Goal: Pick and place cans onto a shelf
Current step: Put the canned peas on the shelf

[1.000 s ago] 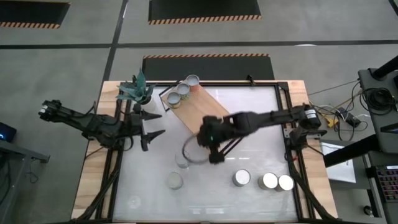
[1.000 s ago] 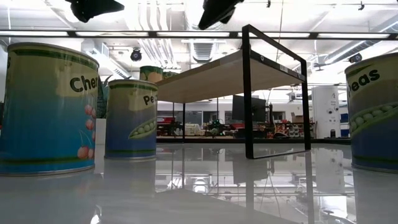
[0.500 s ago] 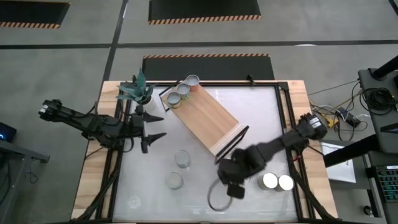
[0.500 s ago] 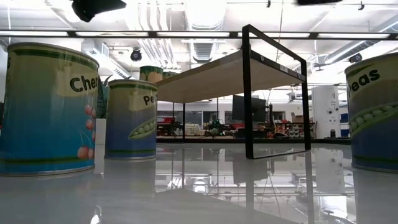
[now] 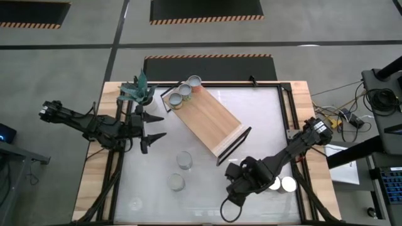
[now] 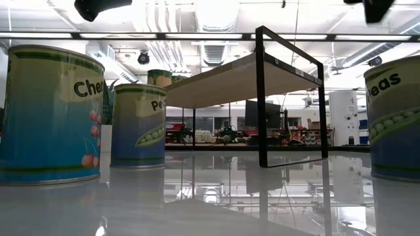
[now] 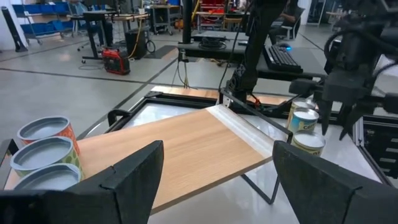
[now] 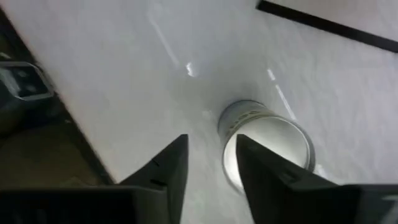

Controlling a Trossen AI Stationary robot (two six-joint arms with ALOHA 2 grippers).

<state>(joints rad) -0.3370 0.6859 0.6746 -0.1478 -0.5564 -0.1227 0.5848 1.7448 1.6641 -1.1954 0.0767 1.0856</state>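
The right gripper point(image 5: 242, 183) hangs over the front right part of the white tabletop point(image 5: 264, 119), its two dark fingers point(image 8: 163, 171) parted with a narrow gap and holding nothing. Right past them, in the right wrist view, stands a short silvery-topped metal can point(image 8: 267, 146), directly beneath the gripper; whether a finger touches it, I cannot tell. Just beside that spot, on the right, two more round bright-topped cans show from above, one half hidden by the arm point(image 5: 274, 183) and one clear of it point(image 5: 289, 184).

Out toward the middle, two silvery-topped cans stand near each other on the table, one point(image 5: 184, 161) nearer the shelf, one point(image 5: 176, 182) nearer the front edge.

The long light-wood shelf with black wire ends point(image 5: 207, 119) sits diagonally across the back half of the table. Three cans are lined up on its far left end point(image 5: 184, 91); the left wrist view shows them in a row point(image 7: 42, 152).

The left gripper point(image 5: 154, 125) waits at the left edge of the table, fingers spread wide, empty, near a white pot with a green plant point(image 5: 139, 94).
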